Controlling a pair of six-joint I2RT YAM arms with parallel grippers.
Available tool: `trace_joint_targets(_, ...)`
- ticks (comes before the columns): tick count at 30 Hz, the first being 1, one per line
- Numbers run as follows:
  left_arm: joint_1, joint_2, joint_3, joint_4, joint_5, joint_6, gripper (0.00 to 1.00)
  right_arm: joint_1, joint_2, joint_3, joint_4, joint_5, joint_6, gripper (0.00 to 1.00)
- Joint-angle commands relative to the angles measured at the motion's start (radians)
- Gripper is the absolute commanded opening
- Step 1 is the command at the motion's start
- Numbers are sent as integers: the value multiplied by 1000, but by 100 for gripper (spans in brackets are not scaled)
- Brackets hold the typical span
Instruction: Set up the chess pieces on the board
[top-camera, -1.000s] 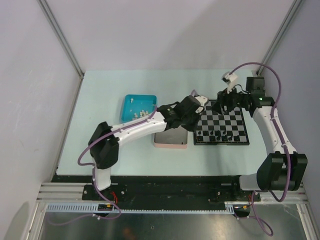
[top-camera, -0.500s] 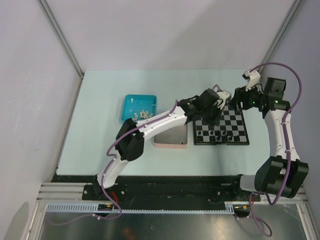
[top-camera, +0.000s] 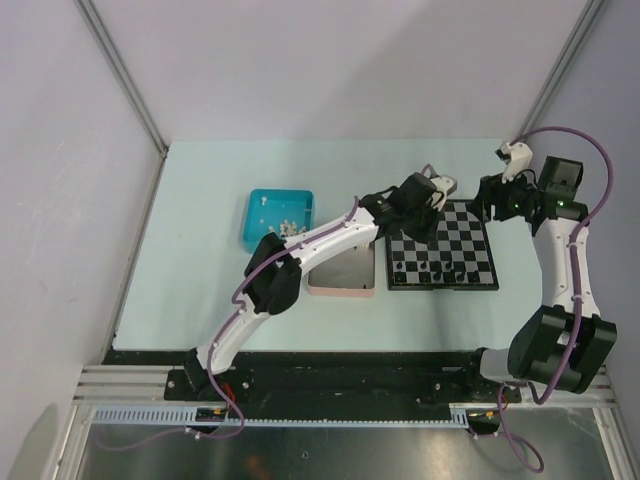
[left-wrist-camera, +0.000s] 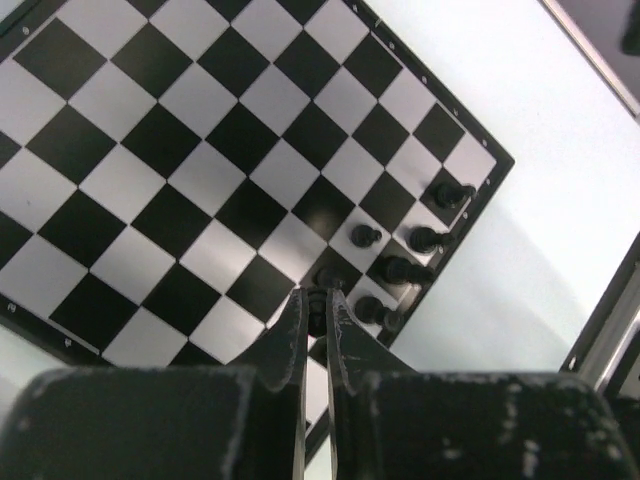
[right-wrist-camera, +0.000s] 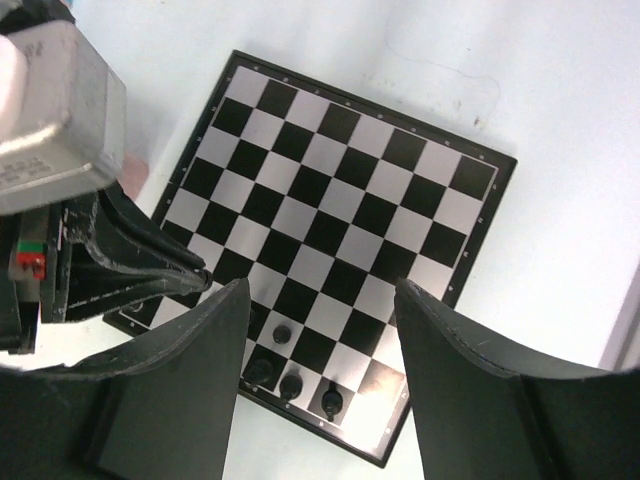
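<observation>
No legible text, labels, brands, numbers or signs found in any view; none readable on the board either.

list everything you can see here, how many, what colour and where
board: one, black and pale grey, on the table right of centre
black pieces: several, exact count unclear, on the board's near rows
white pieces: several, in the blue tray
blue tray: one, left of the board
pink tray: one, beside the board's left edge, partly under the left arm
table: one, pale green
left gripper: shut on one black piece, over the board's left side
right gripper: open, empty, above the board
</observation>
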Motion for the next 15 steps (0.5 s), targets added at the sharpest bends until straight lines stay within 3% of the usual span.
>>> trace_joint_targets(1,1,47,126,22,81,-33,1,-34,13,2,9,18,-20,64)
trace_joint_targets(7,-4,148,246,43,164,-75,1,-85,24,2,12,11,-5,65)
trace_joint_targets(15,-16,205,257,167,216,-159,1,-99,36,2,7,-2,-9,65)
